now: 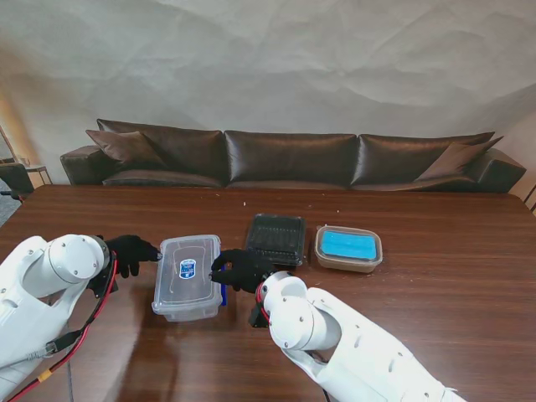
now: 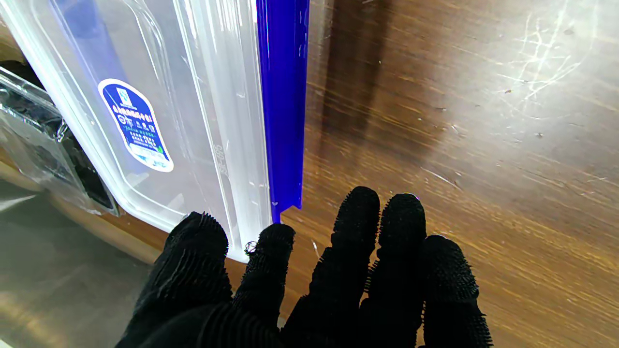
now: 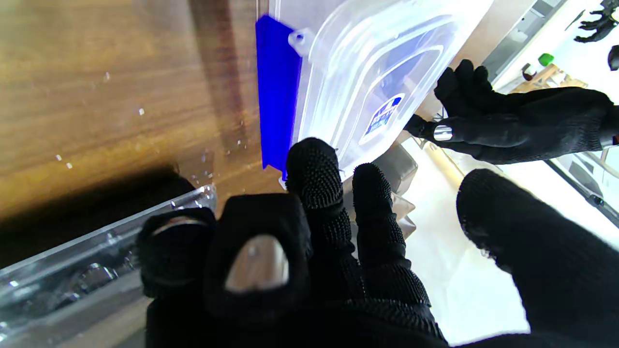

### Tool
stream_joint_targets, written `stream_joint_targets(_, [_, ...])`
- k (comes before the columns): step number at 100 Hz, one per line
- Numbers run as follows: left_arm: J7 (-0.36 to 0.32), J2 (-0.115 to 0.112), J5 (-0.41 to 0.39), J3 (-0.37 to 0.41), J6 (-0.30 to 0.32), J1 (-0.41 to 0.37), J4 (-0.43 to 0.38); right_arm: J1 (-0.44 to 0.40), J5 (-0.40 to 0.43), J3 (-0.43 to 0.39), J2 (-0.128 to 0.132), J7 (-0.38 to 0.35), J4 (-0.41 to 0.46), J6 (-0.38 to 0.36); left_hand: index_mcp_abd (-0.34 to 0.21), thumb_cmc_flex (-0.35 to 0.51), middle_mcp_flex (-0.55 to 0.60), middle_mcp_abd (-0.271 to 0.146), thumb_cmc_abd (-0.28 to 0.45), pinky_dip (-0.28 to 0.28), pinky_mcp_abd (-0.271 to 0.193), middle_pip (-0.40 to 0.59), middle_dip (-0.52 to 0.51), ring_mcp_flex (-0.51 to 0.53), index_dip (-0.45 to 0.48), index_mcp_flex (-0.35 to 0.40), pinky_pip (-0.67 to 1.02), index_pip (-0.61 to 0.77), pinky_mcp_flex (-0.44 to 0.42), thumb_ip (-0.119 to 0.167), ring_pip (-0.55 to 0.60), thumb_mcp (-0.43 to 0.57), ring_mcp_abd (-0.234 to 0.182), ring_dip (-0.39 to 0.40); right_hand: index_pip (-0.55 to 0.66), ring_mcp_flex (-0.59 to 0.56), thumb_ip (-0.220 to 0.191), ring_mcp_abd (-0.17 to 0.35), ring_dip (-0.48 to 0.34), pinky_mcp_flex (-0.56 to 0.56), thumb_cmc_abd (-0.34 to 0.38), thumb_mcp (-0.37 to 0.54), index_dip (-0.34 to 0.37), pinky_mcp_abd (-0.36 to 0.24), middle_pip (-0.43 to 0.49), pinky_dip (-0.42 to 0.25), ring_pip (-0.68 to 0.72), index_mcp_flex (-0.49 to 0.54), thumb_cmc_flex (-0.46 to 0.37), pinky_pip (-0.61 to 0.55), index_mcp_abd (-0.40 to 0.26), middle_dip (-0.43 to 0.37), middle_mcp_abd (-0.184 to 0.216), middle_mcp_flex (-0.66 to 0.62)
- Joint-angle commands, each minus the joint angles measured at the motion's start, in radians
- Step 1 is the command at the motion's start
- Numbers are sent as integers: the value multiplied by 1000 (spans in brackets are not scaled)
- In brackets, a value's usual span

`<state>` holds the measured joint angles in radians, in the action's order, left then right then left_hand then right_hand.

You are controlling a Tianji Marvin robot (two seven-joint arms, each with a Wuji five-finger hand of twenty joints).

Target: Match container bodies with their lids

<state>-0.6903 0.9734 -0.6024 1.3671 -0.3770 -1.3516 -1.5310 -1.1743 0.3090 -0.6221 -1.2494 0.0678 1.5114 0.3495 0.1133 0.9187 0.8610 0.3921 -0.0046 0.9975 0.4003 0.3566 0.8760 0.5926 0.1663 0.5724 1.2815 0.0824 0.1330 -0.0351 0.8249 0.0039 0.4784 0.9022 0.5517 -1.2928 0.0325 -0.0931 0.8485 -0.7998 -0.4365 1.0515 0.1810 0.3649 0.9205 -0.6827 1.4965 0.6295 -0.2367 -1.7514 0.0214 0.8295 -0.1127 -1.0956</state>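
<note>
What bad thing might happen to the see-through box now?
The clear box is touched only at its ends by the left hand and right hand, so a push from either side might slide or tip it. It might also bump the black container, which sits close by.

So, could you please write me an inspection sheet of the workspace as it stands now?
Surface: dark wooden table, scratched, glossy.
Job's things: clear box with lid on, blue latches at its sides; black tray under a clear lid; brown tub with blue lid.
Clutter: nothing seen.
Hands: left hand at the box's left edge, right hand at its right edge by the blue latch; grip cannot be told.
Cables: red and black wires along the left arm.
Surroundings: brown sofa, white wall.
</note>
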Motion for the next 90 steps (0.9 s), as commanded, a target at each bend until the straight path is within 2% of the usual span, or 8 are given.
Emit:
stream_joint_targets(1, [-3, 6, -2, 15, 2, -12, -8, 30, 2, 4, -12, -9, -18, -14, -25, 16, -4, 18, 20, -13, -33, -8, -5, 5, -5, 3, 6, 0, -8, 21, 0, -20, 32, -7, 20, -17, 19, -39, -48, -63, -34, -29, 14, 29, -7, -38, -74, 10, 23, 36, -37, -13, -19, 79])
stream_joint_targets(7, [7, 8, -9, 27, 2, -17, -10, 57, 18, 20, -14, -12, -46, -31, -16, 16, -6, 20, 18, -15, -30, -18, -12, 6, -5, 9, 6, 3, -7, 21, -3, -20, 34, -8, 18, 55, 24, -68, -71, 60, -54, -39, 30, 6, -19, -98, -152, 2, 18, 97, -58, -28, -25, 180])
stream_joint_targets(15, [21, 10, -21, 41, 8, -17, -5, 92, 44, 43, -17, -16, -82, -57, 8, 15, 0, 18, 14, -20, -29, -37, -31, 7, -1, 21, 5, 11, -6, 22, -9, -19, 30, -12, 11, 213, 29, -77, -75, 201, -69, -54, 40, -28, -61, -109, -223, -12, 16, 152, -72, -52, -29, 302])
stream_joint_targets(21, [38, 14, -25, 49, 10, -14, 5, 114, 64, 60, -21, -15, -108, -77, 18, 18, 1, 22, 13, -23, -25, -48, -46, 5, 4, 33, 4, 17, -8, 23, -24, -17, 32, -21, -2, 317, 31, -84, -67, 278, -80, -64, 68, -50, -99, -136, -286, -15, 11, 192, -87, -111, -31, 380])
stream_joint_targets(38, [99, 26, 2, 43, 11, 17, 68, 172, 141, 120, -25, -15, -168, -129, 31, 19, -6, 25, 14, -30, -26, -77, -76, -12, 16, 50, -1, 24, -21, 24, -62, -16, 38, -42, -38, 544, 37, -99, -162, 447, -102, -83, 108, -81, -244, -133, -548, -24, 14, 329, -137, -252, -10, 518])
stream_joint_targets(51, [130, 34, 50, 11, 11, 58, 145, 214, 195, 170, -28, -21, -205, -157, 33, 10, -31, 26, 8, -46, -37, -116, -121, -53, 25, 48, -20, 21, -57, 24, -142, -19, 38, -84, -64, 599, 38, -99, -248, 501, -107, -91, 121, -85, -317, -104, -724, -46, 14, 432, -163, -320, 21, 538])
stream_joint_targets(64, [124, 34, 81, -19, 25, 91, 199, 241, 220, 206, -38, -24, -234, -160, 48, -45, -74, 19, -6, -58, -53, -139, -133, -85, 19, -16, -41, -6, -78, 22, -168, -30, 21, -90, -82, 647, 37, -105, -308, 549, -96, -101, 123, -83, -357, -80, -849, -62, 17, 506, -168, -355, 33, 558])
stream_joint_targets(90, [53, 24, 130, -54, 54, 147, 271, 282, 299, 261, -51, -11, -255, -144, 23, -205, -182, -3, -57, -58, -108, -169, -128, -169, 20, -101, -97, -27, -139, 10, -216, -35, -24, -82, -118, 722, 31, -102, -410, 621, -68, -130, 109, -91, -385, -1, -1036, -144, 37, 671, -173, -392, 34, 628])
